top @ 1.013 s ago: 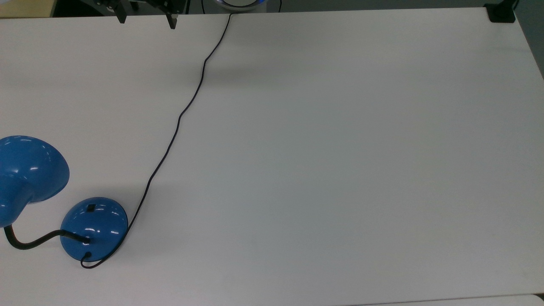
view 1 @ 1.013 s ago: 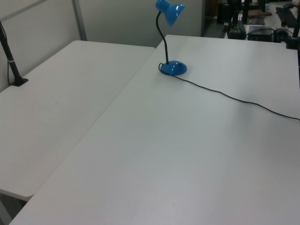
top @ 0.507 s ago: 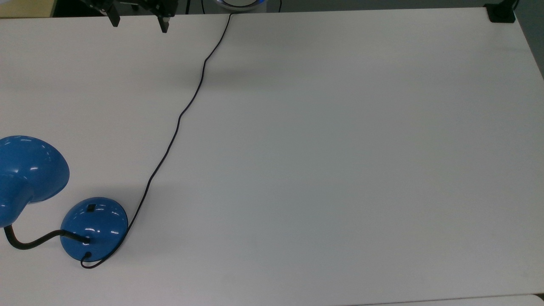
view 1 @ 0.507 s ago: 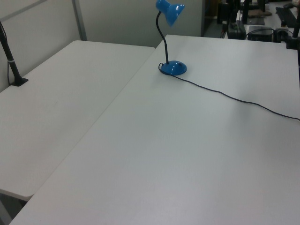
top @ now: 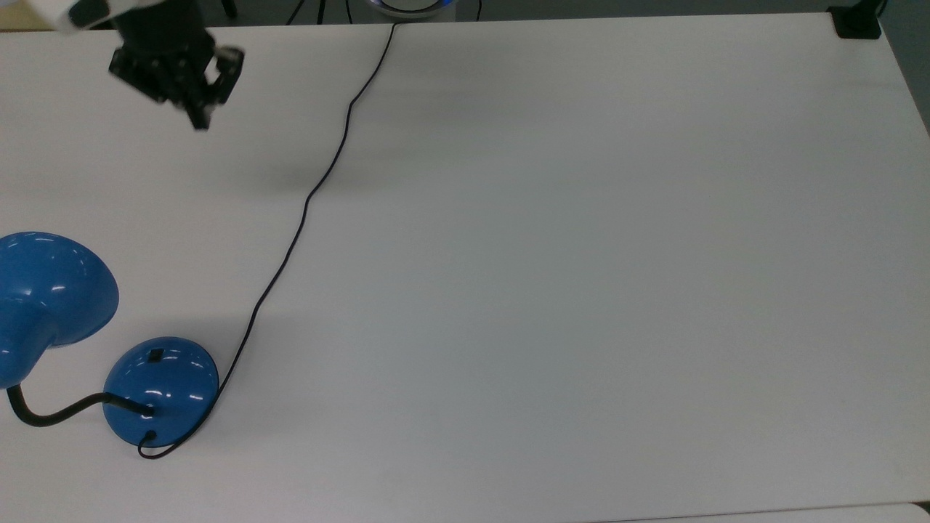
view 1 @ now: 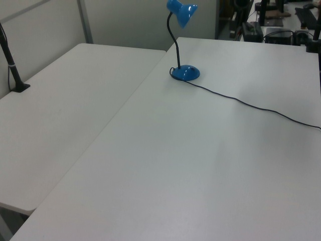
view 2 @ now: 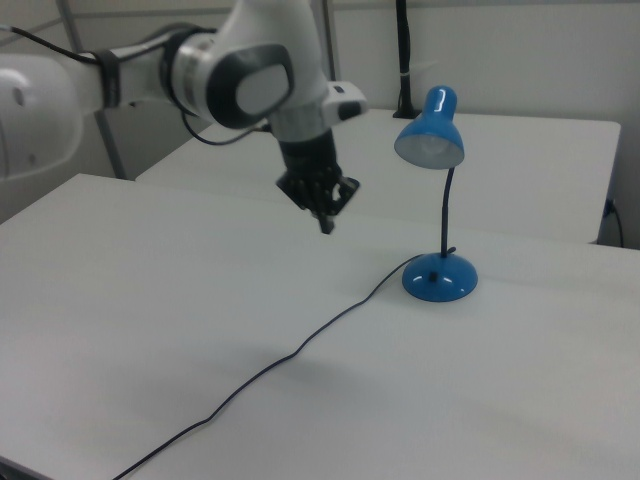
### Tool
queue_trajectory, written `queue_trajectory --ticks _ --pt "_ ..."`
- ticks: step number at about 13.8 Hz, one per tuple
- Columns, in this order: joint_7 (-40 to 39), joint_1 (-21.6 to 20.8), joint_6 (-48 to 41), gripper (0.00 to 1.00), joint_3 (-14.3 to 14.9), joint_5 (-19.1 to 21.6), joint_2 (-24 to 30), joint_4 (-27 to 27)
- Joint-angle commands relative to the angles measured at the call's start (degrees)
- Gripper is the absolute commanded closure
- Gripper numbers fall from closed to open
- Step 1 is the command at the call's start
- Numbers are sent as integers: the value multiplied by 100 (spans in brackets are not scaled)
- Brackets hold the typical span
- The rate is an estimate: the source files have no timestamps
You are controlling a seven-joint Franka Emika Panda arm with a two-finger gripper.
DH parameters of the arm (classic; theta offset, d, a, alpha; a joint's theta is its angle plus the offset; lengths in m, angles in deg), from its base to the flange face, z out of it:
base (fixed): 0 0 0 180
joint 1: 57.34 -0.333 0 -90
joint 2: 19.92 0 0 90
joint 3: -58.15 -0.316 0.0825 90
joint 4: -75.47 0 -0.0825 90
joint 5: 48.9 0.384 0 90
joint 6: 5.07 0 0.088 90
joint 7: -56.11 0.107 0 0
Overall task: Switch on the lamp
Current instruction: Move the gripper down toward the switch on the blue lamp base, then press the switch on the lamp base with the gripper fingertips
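**Gripper above the table, switch on the lamp base well apart from it**

Top view. The gripper point(top: 197, 120) hangs over the white table point(top: 581, 254) near the top view's upper left. Its fingers appear drawn together into a single point, though a narrow gap cannot be ruled out. The lamp point(top: 161, 388) stands at the top view's lower left; the small black switch point(top: 155, 356) sits on the domed base, on the side facing the gripper. The switch lies well apart from the gripper, almost straight down the top view and slightly toward its left. The black cord point(top: 305, 207) runs from the base to the table's far edge, passing on the top view's right of that line.

Left view. The lamp point(view 1: 185, 73) stands upright at the far end of the table, shade point(view 1: 183, 12) raised on its bent neck.

Right view. The gripper point(view 2: 325, 225) points downward, clear of the surface. The lamp base point(view 2: 440, 278) lies toward the right view's right and lower. The shade point(view 2: 431, 130) overhangs the side nearer the arm, so a descent onto the switch probably must pass beneath or beside it.
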Motion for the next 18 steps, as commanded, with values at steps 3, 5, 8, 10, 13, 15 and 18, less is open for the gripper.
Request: queue_trajectory --ticks 3,5,8,10,13,15,18 --pt "-455 369 2131 100 -9 548 -1298 -126" --pt "-429 440 2992 100 -35 715 -1817 -354" --pt "-394 466 3758 100 -88 786 -2617 -916" --pt "-385 537 4425 100 -193 786 -2934 -953" --pt "-385 537 4648 100 -220 778 -3146 -1041" --pt "-385 563 4657 100 -290 778 -3269 -1216" --pt "-385 563 4657 100 -325 778 -3331 -1296"
